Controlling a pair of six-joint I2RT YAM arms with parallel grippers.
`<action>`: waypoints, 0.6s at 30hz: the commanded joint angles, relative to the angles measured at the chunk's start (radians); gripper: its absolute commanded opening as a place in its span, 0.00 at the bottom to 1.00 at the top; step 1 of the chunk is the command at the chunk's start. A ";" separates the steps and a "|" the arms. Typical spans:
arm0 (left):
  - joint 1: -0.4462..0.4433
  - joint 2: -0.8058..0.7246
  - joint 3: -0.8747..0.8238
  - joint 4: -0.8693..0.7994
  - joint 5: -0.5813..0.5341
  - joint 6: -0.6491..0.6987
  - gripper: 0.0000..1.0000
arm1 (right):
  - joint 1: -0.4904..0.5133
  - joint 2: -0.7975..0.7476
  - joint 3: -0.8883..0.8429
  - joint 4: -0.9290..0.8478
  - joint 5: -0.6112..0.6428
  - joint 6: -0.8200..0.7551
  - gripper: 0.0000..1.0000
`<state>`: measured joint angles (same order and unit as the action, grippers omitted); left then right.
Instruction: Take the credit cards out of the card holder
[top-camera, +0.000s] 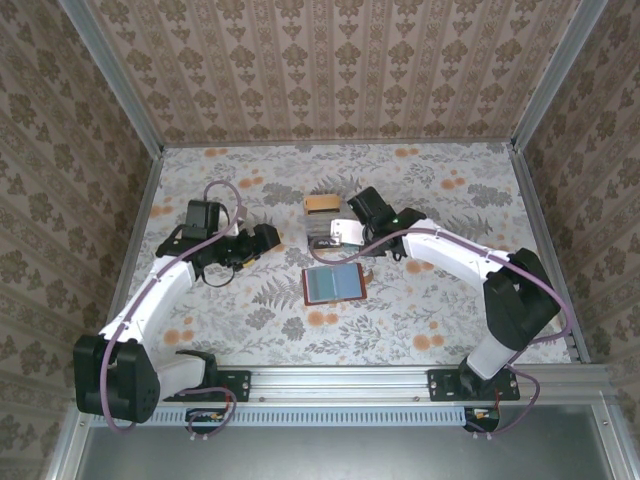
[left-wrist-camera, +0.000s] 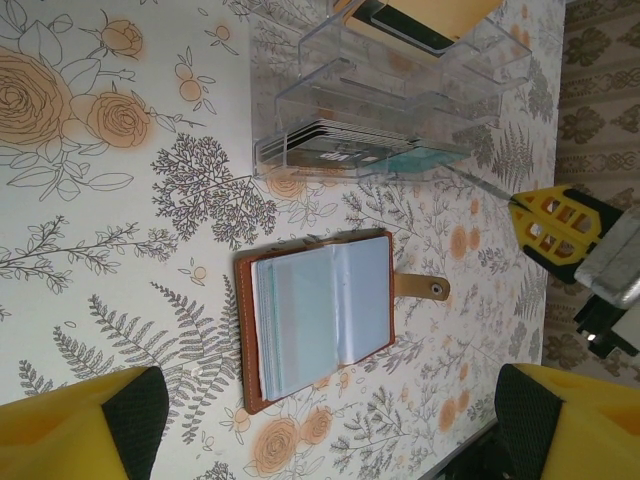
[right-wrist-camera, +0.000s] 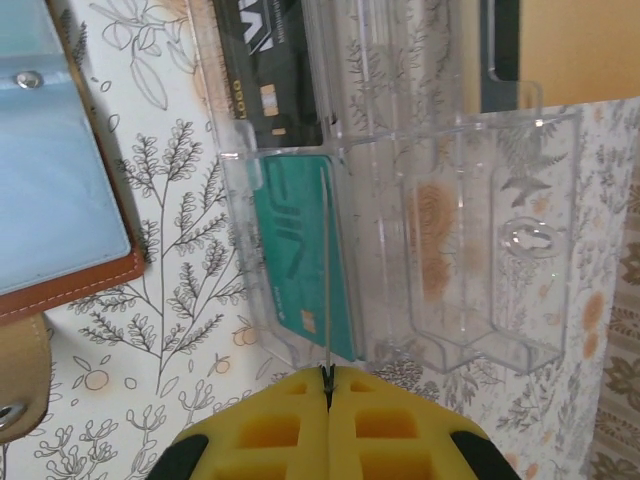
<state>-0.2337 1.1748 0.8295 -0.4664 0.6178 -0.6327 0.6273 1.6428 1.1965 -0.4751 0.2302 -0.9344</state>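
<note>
Gripper, right (right-wrist-camera: 327, 385): yellow fingers pressed tight together, and pinched between them is a thin card (right-wrist-camera: 324, 270). It's edge-on to the wrist camera, so its face and colour can't be told.
Held card: it reaches straight out from the fingertips over the clear plastic compartment box (right-wrist-camera: 480, 250), crossing above a teal card (right-wrist-camera: 290, 250) that stands in one compartment.
Gripper, left (top-camera: 264, 240): fingers spread wide with nothing between them, hanging over the floral-patterned worktop (left-wrist-camera: 120, 220) to the left of the box.
Card holder: the small reddish-brown leather-look bifold card holder (left-wrist-camera: 320, 320) lies open and flat on the worktop between the two arms, just on the near side of the box and apart from both grippers.
Heading: from overhead its long side runs left to right, a touch tilted. The blue-grey sleeves face up, and the brown strap with its metal snap (left-wrist-camera: 422, 288) sticks out toward the right arm's side.
Box: a black card with a gold chip (right-wrist-camera: 270, 70) sits in the compartment next to the teal one.
</note>
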 joint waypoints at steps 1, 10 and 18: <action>0.008 -0.021 -0.006 0.003 0.019 0.001 0.89 | 0.006 0.035 -0.011 -0.004 -0.024 0.020 0.00; 0.011 -0.023 -0.005 -0.005 0.015 0.007 0.89 | -0.004 0.101 0.000 0.048 0.028 0.002 0.00; 0.018 -0.014 -0.003 -0.005 0.016 0.007 0.89 | -0.010 0.130 0.019 0.062 0.023 -0.006 0.00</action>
<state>-0.2222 1.1728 0.8295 -0.4675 0.6182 -0.6327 0.6224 1.7451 1.1957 -0.4240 0.2363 -0.9356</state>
